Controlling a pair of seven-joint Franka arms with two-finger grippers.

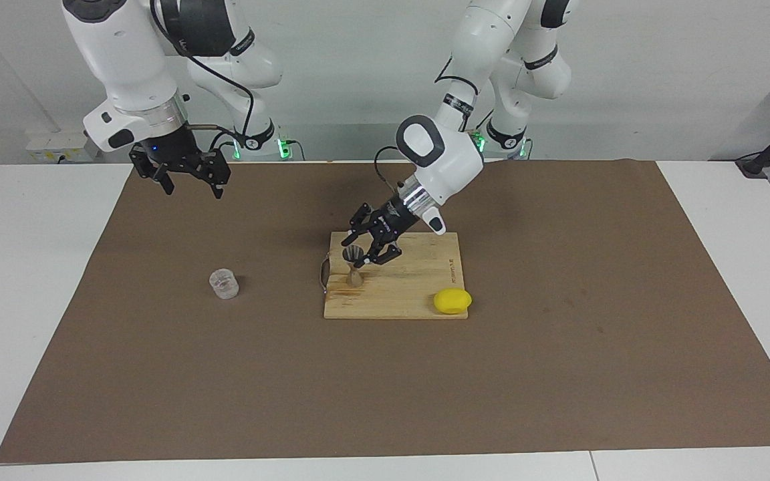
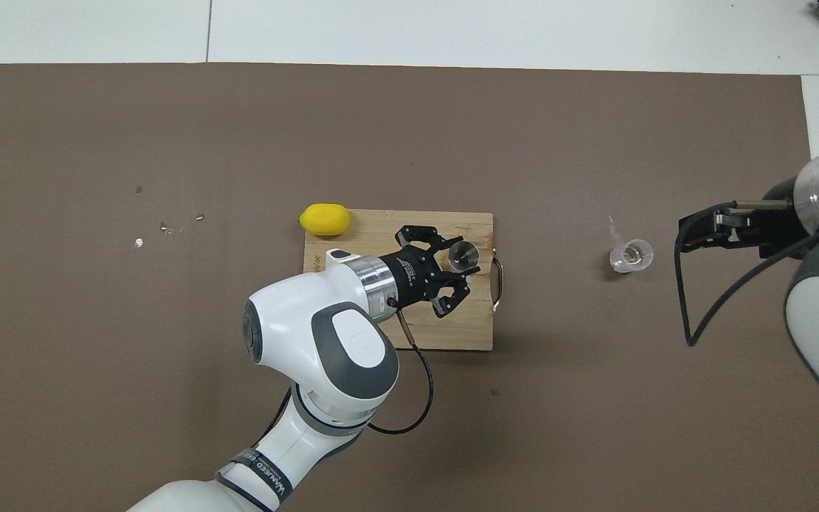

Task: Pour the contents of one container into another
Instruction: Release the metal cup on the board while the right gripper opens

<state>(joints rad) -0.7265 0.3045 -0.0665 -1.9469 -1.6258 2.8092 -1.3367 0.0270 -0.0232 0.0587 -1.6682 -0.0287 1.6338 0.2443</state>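
Note:
The silvery hourglass jigger (image 1: 354, 263) stands upright on the wooden cutting board (image 1: 412, 287), at the board's end toward the right arm; it also shows in the overhead view (image 2: 463, 254). My left gripper (image 1: 366, 250) is open with its fingers either side of the jigger's upper cone, not closed on it; it also shows in the overhead view (image 2: 456, 270). The small clear cup (image 1: 224, 283) stands on the brown mat toward the right arm's end (image 2: 631, 255). My right gripper (image 1: 188, 179) (image 2: 694, 235) is open and empty, raised over the mat beside the cup.
A yellow lemon (image 1: 452, 300) lies at the board's corner toward the left arm's end, farther from the robots (image 2: 325, 219). The board (image 2: 466, 327) has a metal handle beside the jigger. A few small specks lie on the mat (image 2: 168, 229).

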